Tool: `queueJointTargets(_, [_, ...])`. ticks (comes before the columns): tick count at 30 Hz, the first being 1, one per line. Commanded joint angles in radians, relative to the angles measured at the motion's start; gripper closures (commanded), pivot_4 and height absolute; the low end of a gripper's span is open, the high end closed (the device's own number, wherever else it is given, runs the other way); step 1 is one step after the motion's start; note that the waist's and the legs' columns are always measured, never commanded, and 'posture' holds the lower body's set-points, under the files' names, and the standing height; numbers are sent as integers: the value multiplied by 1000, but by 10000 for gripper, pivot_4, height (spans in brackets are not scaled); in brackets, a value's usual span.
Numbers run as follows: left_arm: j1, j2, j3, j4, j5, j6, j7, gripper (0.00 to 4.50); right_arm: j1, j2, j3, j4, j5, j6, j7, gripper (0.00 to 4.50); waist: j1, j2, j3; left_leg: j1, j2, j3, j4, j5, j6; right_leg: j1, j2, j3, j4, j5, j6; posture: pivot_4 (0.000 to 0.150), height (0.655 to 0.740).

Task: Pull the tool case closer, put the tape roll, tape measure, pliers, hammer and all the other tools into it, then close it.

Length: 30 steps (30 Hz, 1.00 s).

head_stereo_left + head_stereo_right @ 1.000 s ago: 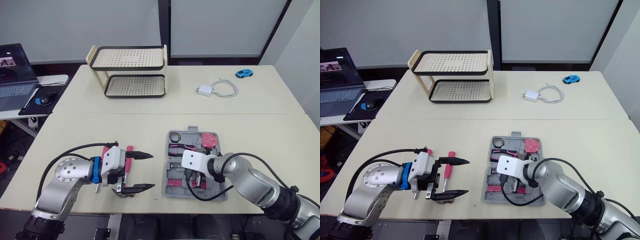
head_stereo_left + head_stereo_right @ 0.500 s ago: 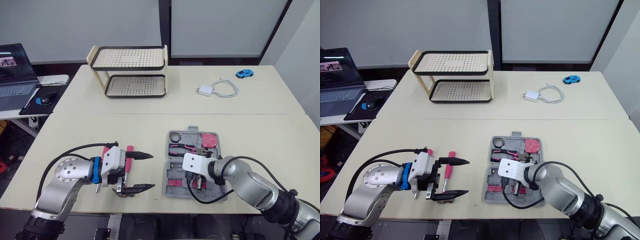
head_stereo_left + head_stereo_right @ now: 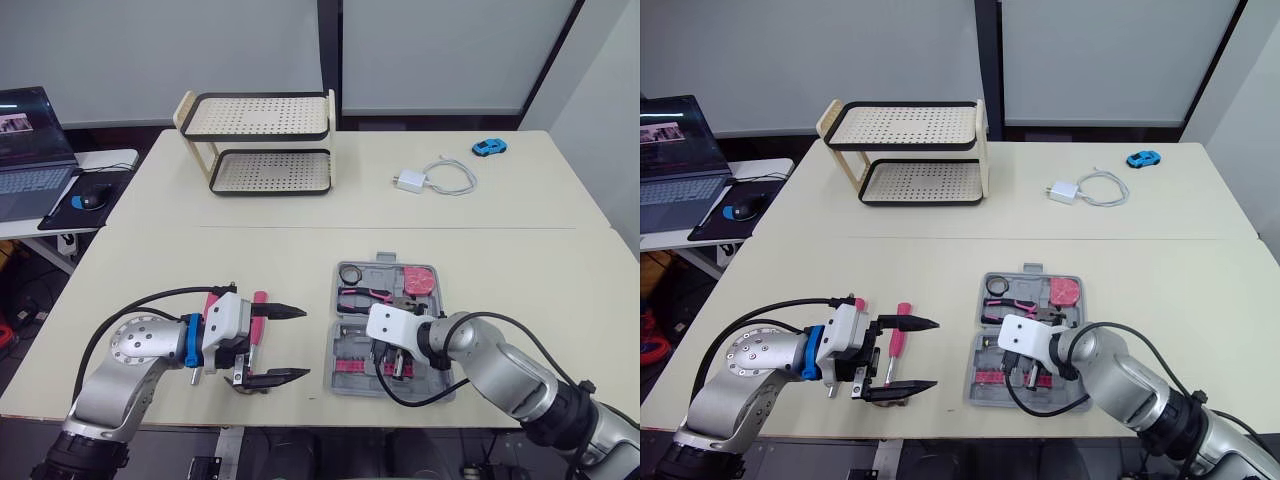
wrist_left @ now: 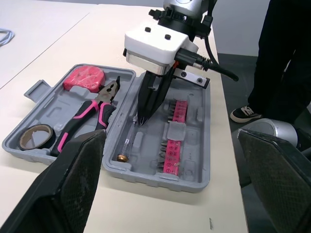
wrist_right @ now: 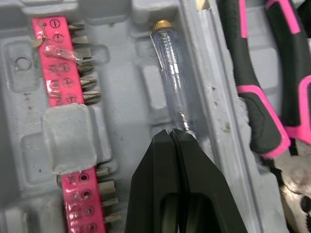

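A gray plastic tool case [image 4: 193, 127] lies open and flat on the pale table [image 3: 300, 250], near the front edge on the robot's right. Its moulded tray is partly filled. A tape roll [image 4: 34, 135] sits in one far corner compartment, and a pink tape measure [image 4: 84, 79] sits in the other. Pliers [image 4: 92, 114] with pink-and-black handles lie between them. The near half holds pink strips of screwdriver bits [image 5: 62, 82]. Beside the strips, a clear-bodied tester screwdriver [image 5: 175, 85] with a brass cap rests in a long slot.

The right gripper [image 5: 171, 138] points down into this near half with its black fingers pressed together. Their tips meet the tester's thin metal end; whether they pinch it cannot be told.

The left gripper [image 3: 306, 343] hovers over the table just left of the case, clear of it, with its fingers spread wide apart. A pink-handled hammer [image 3: 259, 299] lies on the table by those fingers, outside the case.
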Motion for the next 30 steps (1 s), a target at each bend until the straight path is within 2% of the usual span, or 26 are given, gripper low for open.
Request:
queueJointTargets(1, [-16, 16, 20, -11, -19, -1, -9, 0, -2, -17, -99, -140, 67, 38, 41, 44584, 0, 0, 0, 0, 0, 0, 0, 0, 0, 0, 0, 0, 0, 0, 0, 1500, 7400])
queueJointTargets(3, [-24, 20, 33, -4, -26, 0, -10, 0, 18, -11, -186, -188, 127, 59, 57, 44584, 1, 0, 0, 0, 0, 0, 0, 0, 0, 1, 0, 0, 0, 0, 0, 1500, 7400])
queueJointTargets(7, [-45, 55, 85, 42, -30, 5, -11, 0, 107, -135, -424, -246, 241, -63, 169, 44584, 3, 0, 0, -1, 0, 0, 0, -2, 4, 3, 0, 0, 0, 0, 0, 1500, 7400])
queueJointTargets(10, [-56, 90, 136, 89, -43, 35, -2, 0, 207, -175, -618, -236, 332, -144, 218, 44584, 6, -1, 0, 0, 0, -1, 0, -2, 4, 6, 0, -2, -1, 0, 0, 1500, 7400])
queueJointTargets(13, [-59, 114, 203, 131, -64, 73, 21, 0, 283, -163, -776, -199, 399, -243, 240, 35360, 3, -1, 1, 0, 1, -1, 0, -2, 4, 6, 0, -2, 0, 0, 0, 1500, 7400])
queueJointTargets(18, [-49, 161, 345, 271, -53, 87, 73, 0, 473, -168, -1025, -38, 432, -504, 315, 17968, 2, -1, 1, 1, 1, 0, 0, -2, 4, 7, 0, -1, 0, 0, 0, 1500, 7400])
queueJointTargets(20, [-39, 196, 418, 435, -13, 45, 103, 0, 566, -162, -1123, 82, 415, -615, 333, 10635, 3, -1, 1, 1, 0, 0, 0, -2, 4, 7, 0, -1, 0, 0, 0, 1500, 7400])
queueJointTargets(23, [-33, 224, 456, 614, 31, -23, 120, 0, 618, -152, -1175, 203, 405, -715, 319, 287, -3, -1, 1, 3, 1, 2, -1, -2, 4, 7, 1, -1, 0, 0, 0, 1500, 7400])
queueJointTargets(30, [-90, 229, 453, 941, 116, -117, 228, 0, 657, -127, -1202, 415, 380, -846, 245, 287, -1, -1, 1, 4, 1, 2, -1, -2, 4, 7, 0, -1, 1, 0, 0, 1500, 7400])
